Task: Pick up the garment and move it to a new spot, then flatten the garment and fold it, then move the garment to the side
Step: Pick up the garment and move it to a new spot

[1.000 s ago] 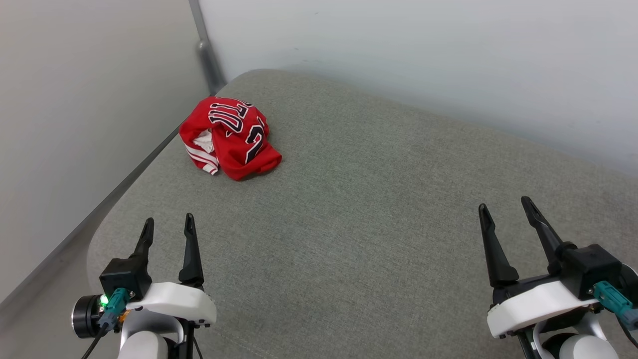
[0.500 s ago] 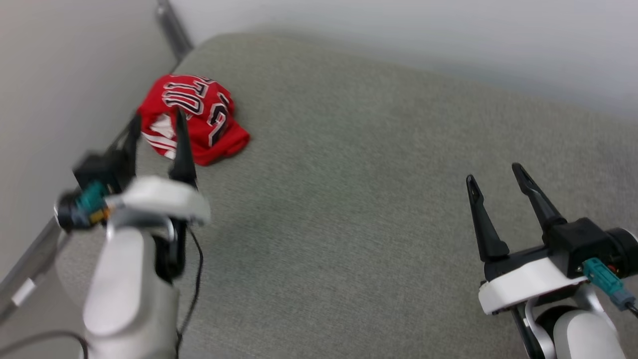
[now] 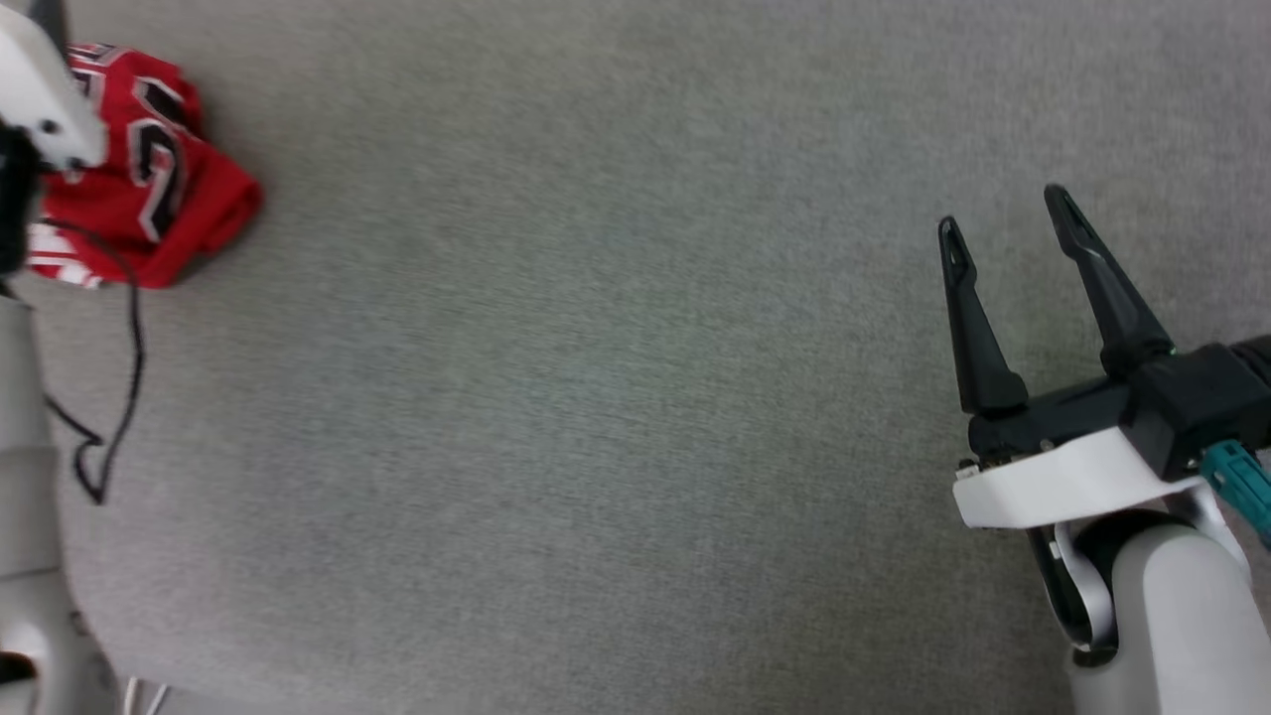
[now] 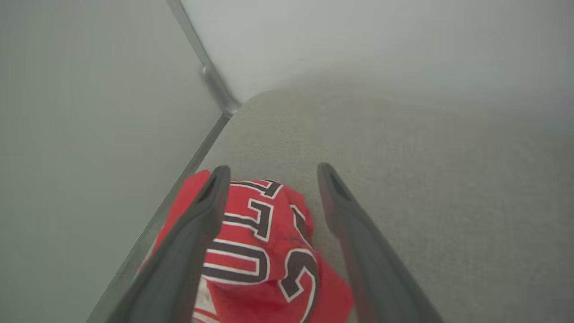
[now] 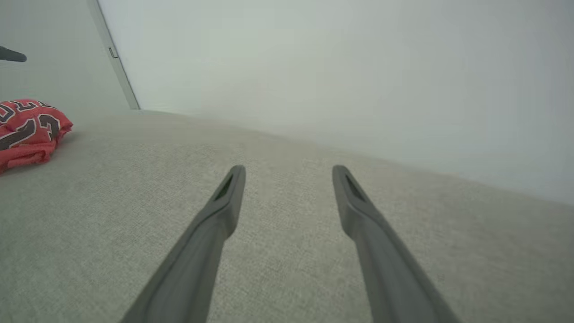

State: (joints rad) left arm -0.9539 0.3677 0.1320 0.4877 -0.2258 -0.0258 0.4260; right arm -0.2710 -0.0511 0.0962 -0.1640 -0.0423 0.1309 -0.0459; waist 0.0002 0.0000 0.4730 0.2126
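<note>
While the garment [image 3: 149, 199] lies crumpled by the wall corner [image 4: 215, 85] on the grey cushion [image 3: 596, 397], you see left pincer [image 4: 272, 172] apart, just over it | right pincer [image 3: 1003, 211] apart, empty, well away from it

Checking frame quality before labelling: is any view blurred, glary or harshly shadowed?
Head view: sideways smear softens the garment and grey cushion; right gripper crisper. Left wrist view: left fingers soft, lettering legible. Right wrist view: right fingers soft, light even, no glare.
</note>
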